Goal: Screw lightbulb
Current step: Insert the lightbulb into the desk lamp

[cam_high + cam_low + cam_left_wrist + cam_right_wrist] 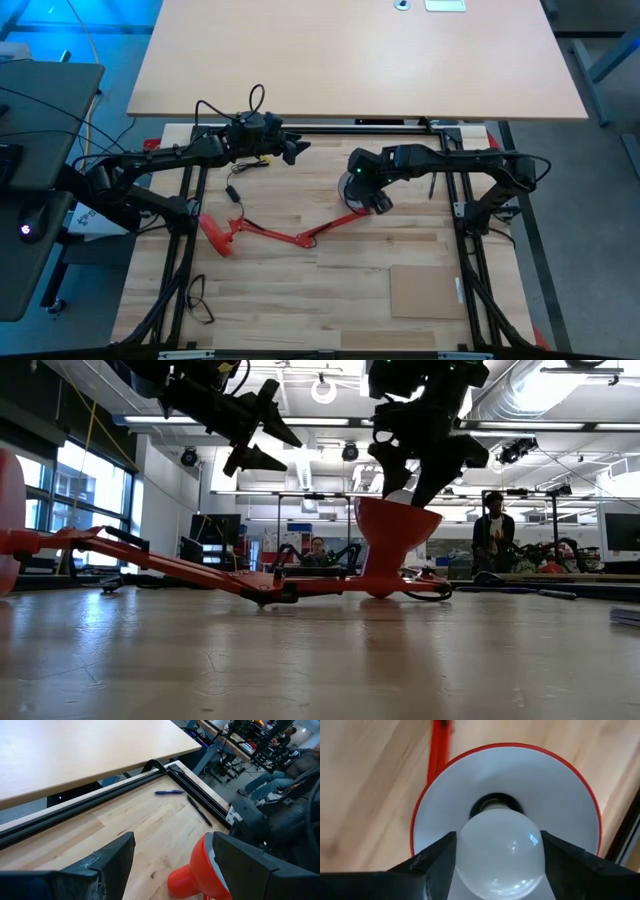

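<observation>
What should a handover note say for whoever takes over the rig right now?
Right gripper: shut on the lightbulb, held over the red lamp shade, base at the socket.
Left gripper: open, empty, raised above the table near the back rail.
Done: bulb picked up and brought into the upturned shade.
Left: whether the thread has caught cannot be seen; finish screwing it in, then release.

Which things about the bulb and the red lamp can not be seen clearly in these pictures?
- Lightbulb base: in the right wrist view the globe covers it, so thread depth in the socket is unknown.
- High view: the right claw hides the bulb and most of the lamp shade.
- Low view: only the bulb's top shows above the shade rim.
- Left wrist view: the left claw finger cuts off the shade.
</observation>
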Controlling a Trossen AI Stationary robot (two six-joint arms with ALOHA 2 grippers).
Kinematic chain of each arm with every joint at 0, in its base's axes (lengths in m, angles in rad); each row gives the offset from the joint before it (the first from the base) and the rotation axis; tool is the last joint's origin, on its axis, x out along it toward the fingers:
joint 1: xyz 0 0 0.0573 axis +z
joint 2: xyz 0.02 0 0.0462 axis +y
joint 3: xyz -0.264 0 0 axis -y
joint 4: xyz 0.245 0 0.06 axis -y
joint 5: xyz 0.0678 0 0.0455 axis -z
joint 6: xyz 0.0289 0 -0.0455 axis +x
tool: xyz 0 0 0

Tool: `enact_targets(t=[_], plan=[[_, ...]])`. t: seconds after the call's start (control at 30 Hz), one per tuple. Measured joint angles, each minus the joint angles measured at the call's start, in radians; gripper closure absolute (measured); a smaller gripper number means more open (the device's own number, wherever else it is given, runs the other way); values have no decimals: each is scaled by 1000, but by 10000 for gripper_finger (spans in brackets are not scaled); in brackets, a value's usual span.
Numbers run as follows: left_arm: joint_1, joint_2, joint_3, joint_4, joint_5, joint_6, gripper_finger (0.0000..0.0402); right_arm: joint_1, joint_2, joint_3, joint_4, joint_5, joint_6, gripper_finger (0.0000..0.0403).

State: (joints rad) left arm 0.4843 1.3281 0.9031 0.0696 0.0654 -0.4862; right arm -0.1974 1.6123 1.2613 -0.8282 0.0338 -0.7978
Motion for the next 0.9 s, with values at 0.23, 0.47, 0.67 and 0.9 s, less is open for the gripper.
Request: enact_targets(t=[0.23,0.47,0.67,0.9], plan=[[0,0,0,0,-1,9,140,2,1,0,25,23,488,151],[0,0,0,0,-4,18,140,2,1,0,43,37,1053,151],[0,0,0,0,-4,16,140,2,1,0,43,24,1513,151],[0,0,0,1,-3,17,140,2,1,0,50,-9,1940,151]])
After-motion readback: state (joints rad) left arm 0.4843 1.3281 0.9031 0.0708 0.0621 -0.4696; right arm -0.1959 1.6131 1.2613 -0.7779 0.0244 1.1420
